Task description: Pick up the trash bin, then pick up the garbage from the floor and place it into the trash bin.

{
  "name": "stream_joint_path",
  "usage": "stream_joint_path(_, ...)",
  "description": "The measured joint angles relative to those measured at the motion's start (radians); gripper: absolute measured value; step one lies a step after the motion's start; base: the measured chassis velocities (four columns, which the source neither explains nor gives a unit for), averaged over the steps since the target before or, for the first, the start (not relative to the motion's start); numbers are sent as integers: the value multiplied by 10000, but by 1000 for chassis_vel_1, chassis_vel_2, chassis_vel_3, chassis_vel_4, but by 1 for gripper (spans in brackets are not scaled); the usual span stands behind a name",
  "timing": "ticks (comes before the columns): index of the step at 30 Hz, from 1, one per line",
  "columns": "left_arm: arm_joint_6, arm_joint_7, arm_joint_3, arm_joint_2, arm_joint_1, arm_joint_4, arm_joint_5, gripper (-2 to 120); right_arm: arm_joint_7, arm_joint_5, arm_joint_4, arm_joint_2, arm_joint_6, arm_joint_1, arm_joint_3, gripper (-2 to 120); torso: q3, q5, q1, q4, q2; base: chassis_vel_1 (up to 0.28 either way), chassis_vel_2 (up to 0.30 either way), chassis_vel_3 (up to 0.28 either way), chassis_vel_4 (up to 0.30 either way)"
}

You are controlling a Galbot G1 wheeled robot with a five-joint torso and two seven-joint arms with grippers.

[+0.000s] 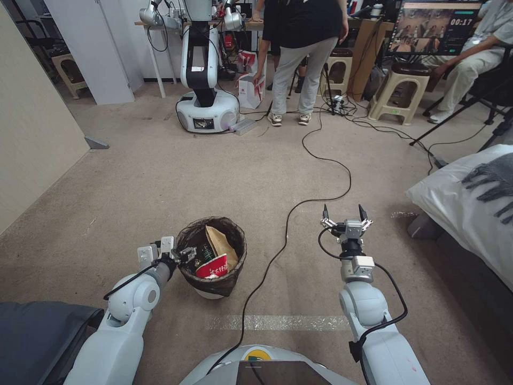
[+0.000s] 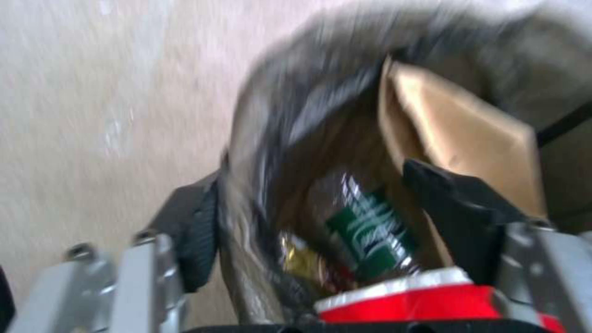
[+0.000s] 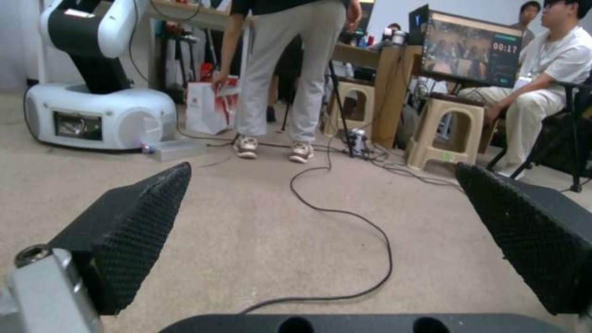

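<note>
— What sits nearest you?

— My left gripper [image 1: 184, 253] is opening around the rim of the small round white plastic trash bin [image 1: 212, 258], the one lined with a dark brown-black bag folded over its edge. One finger [image 2: 453, 210] is inside the liner, the other outside, with the rim between them. The bin is just ahead of my base, left of centre, mouth up and leaning a little.

— What is in it?

— A brown paper bag [image 1: 220, 243] stands on end against the far wall, long axis nearly upright. Below it a small green-labelled bottle [image 2: 370, 233] lies slanted, and a red-and-white packet [image 1: 212, 267] sits closest to my fingers.

— Your other arm?

— My right gripper [image 1: 346, 217] hangs over bare carpet off to the right, well apart from the bin, jaws spread wide, holding nothing.

— Anything in the way?

— A black cable [image 1: 299, 214] snakes across the tan-brown short-pile carpet [image 1: 160, 182] between my arms, passing just right of the bin. A pale tape strip [image 1: 278, 322] lies near my base.

— Farther out?

— A white-covered bed [image 1: 470, 208] at my right, a second white robot [image 1: 206, 80], beige plastic stools [image 1: 398, 91], and a monitor [image 1: 433, 27] at the far wall.
</note>
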Motion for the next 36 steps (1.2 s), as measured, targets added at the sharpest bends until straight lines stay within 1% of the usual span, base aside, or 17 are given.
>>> stream_joint_path(2,0,11,-63,29,33,-313,32,79,0,-3,0,4,1,-1,-8,100,0,-2,0,2,0,0,0,0,0)
stream_joint_path(5,-4,1,-318,217,161,-1563,41,95,0,-6,-2,5,2,11,-31,100,0,1,0,-1,0,0,0,0,0)
stream_joint_path(6,-4,1,-318,217,161,-1563,41,95,0,-6,-2,5,2,11,-31,100,0,1,0,-1,0,0,0,0,0)
stream_joint_path(9,-4,7,-604,311,394,-2756,175,99,18,10,8,-3,-3,24,-31,100,1,3,0,1,0,0,0,0,0)
stream_joint_path(11,-4,2,-697,312,492,-3101,241,100,31,15,41,-6,-15,16,-14,100,1,1,0,1,0,0,0,0,0)
stream_joint_path(12,-4,-10,-825,309,665,-3637,415,100,74,54,122,-13,-40,-19,33,100,0,1,0,2,0,0,0,0,0)
stream_joint_path(16,-5,-224,-1022,270,992,-4390,587,100,164,170,407,-13,-129,-247,193,100,0,3,0,3,0,0,0,0,0)
stream_joint_path(25,-89,-386,-1206,-325,1545,-4475,1399,100,299,345,1484,315,-88,-1347,774,100,0,0,0,-2,0,0,0,0,0)
stream_joint_path(28,-1577,131,-1390,-665,1604,-3876,3066,100,368,610,2205,479,-133,-1865,895,100,0,2,0,-2,0,0,0,0,0)
stream_joint_path(29,-1577,131,-1390,-665,1604,-3876,3066,100,368,610,2205,479,-133,-1865,895,100,0,2,0,-2,0,0,0,0,0)
stream_joint_path(30,-2223,237,-1448,-734,1642,-3575,3596,100,373,615,2343,518,-143,-2004,921,100,1,-4,0,4,0,0,0,0,0)
stream_joint_path(31,-3257,348,-1527,-787,1687,-3062,4436,100,376,584,2499,569,-171,-2211,952,100,0,1,0,0,1,0,0,0,0)
stream_joint_path(32,-3715,368,-1542,-807,1750,-2799,4747,100,368,556,2538,584,-174,-2307,963,100,0,1,0,1,1,0,0,0,0)
stream_joint_path(33,-3715,368,-1542,-807,1750,-2799,4747,100,368,556,2538,584,-174,-2307,963,100,0,1,0,1,1,0,0,0,0)
stream_joint_path(34,-4494,357,-1581,-854,1917,-2261,5187,100,366,500,2567,626,-157,-2543,968,100,0,-2,0,1,0,0,0,0,0)
stream_joint_path(35,-4825,354,-1632,-906,2085,-1951,5305,100,349,446,2566,671,-129,-2684,985,100,0,-3,0,-2,0,0,0,0,0)
stream_joint_path(36,-4825,354,-1632,-906,2085,-1951,5305,100,349,446,2566,671,-129,-2684,985,100,0,-3,0,-2,0,0,0,0,0)
